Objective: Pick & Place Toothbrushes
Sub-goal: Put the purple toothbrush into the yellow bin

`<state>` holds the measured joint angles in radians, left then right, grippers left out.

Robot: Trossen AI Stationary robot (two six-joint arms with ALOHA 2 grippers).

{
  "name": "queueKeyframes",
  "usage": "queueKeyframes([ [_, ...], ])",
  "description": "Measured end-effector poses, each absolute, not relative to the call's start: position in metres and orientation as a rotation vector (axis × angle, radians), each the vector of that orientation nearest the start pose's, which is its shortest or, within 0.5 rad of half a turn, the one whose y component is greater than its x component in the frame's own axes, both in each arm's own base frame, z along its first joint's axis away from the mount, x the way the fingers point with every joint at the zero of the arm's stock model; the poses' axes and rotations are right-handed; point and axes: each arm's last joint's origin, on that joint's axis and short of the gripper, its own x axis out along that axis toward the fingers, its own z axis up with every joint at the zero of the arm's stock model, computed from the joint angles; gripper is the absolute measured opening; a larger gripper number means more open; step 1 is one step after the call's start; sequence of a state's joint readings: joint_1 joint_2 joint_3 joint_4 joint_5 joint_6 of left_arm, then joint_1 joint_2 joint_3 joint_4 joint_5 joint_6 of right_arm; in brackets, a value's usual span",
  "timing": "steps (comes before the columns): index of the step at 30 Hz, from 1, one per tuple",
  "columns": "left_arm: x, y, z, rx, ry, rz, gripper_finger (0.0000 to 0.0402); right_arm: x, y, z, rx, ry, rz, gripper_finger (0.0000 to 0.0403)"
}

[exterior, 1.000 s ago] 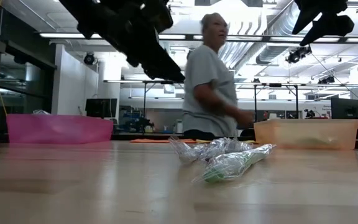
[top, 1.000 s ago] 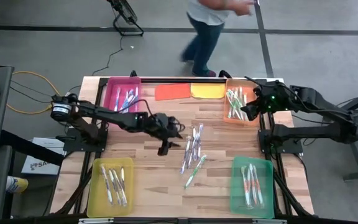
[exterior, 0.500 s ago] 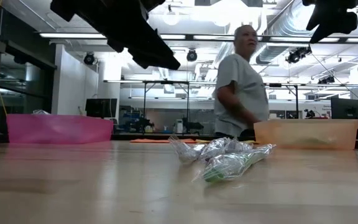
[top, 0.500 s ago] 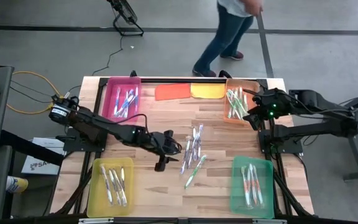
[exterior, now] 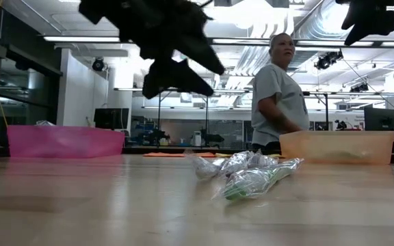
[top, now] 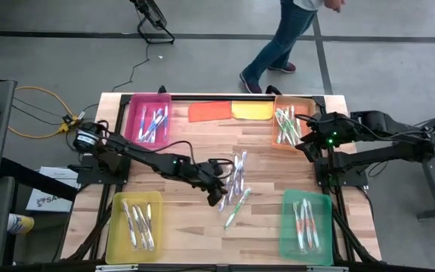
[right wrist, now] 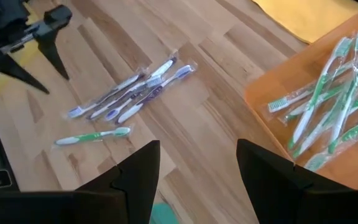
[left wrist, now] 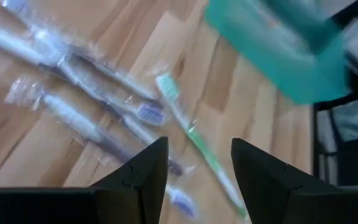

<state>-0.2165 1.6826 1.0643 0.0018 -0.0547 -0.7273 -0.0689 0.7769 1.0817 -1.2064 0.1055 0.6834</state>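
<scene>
Several wrapped toothbrushes [top: 236, 171] lie loose in a small pile mid-table, with a green-and-white one [top: 236, 205] just nearer. The left wrist view shows the green one [left wrist: 191, 134] beside blue and purple ones [left wrist: 98, 93]. My left gripper [top: 219, 195] hovers open just left of the pile and above the table, its fingers [left wrist: 148, 168] touching nothing. My right gripper [top: 306, 140] hangs open and high by the orange tray [top: 278, 140], which holds green toothbrushes [right wrist: 328, 93].
At the table's corners stand a pink tray [top: 133, 113], a yellow tray [top: 116, 227] and a green tray [top: 287, 227], each with toothbrushes. Orange [top: 210, 111] and yellow [top: 253, 110] cloths lie at the far edge. A person [exterior: 277, 96] walks behind the table.
My left gripper has come toward the near edge, then right toward the toothbrush pile, and has rolled about its own axis. My right gripper has swung a little toward the near edge. The person has walked to the right behind the table. The toothbrushes have not moved.
</scene>
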Motion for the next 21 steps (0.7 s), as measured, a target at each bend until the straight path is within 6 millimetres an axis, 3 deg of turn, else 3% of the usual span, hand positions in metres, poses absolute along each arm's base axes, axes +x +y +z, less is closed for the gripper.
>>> queueKeyframes([
  [6, 0.364, -0.078, 0.218, -0.645, 0.861, 0.208, 0.017, 0.106, -0.009, 0.343, 0.618, 0.819, -0.467, 0.0207],
  [13, 0.384, -0.082, 0.228, -0.61, 0.936, 0.264, 0.017, 0.106, -0.009, 0.343, 0.624, 0.82, -0.48, 0.0207],
  [21, 0.392, -0.094, 0.203, -0.609, 1.02, 0.272, 0.017, 0.106, -0.01, 0.343, 0.622, 0.814, -0.496, 0.0207],
])
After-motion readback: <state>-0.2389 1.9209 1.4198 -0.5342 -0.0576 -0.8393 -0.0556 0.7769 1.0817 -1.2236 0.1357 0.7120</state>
